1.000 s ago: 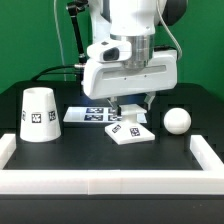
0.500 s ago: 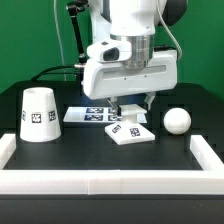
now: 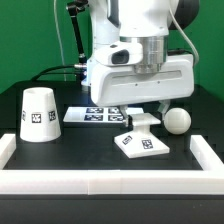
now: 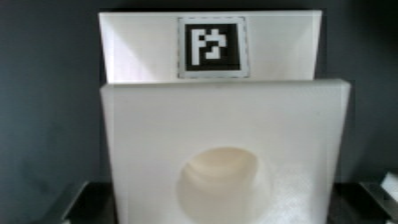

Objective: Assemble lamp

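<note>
On black surface [image 3: 80,152], base [image 3: 142,146] is pinched at sides of its top plate by hand [image 3: 143,122]; placement judged under way, bulb [image 3: 177,120] at the exterior view's right to be fetched next

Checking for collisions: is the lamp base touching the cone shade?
Apart. The exterior view shows bare black table between the base and the shade.

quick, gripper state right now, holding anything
Gripper: closed on the sides of the lamp base's top plate, holding it.
</note>
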`<state>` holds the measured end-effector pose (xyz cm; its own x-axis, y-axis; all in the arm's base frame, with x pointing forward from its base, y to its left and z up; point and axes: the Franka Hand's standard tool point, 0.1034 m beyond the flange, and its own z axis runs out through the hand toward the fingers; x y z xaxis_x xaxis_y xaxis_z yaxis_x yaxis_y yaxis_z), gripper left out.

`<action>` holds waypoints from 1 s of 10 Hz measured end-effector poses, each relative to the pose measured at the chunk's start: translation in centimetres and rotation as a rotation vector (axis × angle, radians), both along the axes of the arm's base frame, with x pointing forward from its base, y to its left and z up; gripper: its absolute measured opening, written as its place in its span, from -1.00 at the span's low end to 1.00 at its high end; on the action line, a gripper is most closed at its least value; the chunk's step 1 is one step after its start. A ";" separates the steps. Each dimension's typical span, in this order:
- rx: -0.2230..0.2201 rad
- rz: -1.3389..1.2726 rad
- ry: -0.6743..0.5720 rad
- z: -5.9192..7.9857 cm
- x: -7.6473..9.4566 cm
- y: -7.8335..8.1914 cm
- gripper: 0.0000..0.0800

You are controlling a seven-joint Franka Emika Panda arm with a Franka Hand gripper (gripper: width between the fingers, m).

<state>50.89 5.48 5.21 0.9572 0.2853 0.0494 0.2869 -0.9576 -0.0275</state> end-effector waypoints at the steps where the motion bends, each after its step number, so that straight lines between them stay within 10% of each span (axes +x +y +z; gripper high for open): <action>1: 0.007 -0.047 -0.010 0.0 0.9 0.8 0.34; 10: 0.084 -0.348 -0.078 0.1 6.4 3.6 0.34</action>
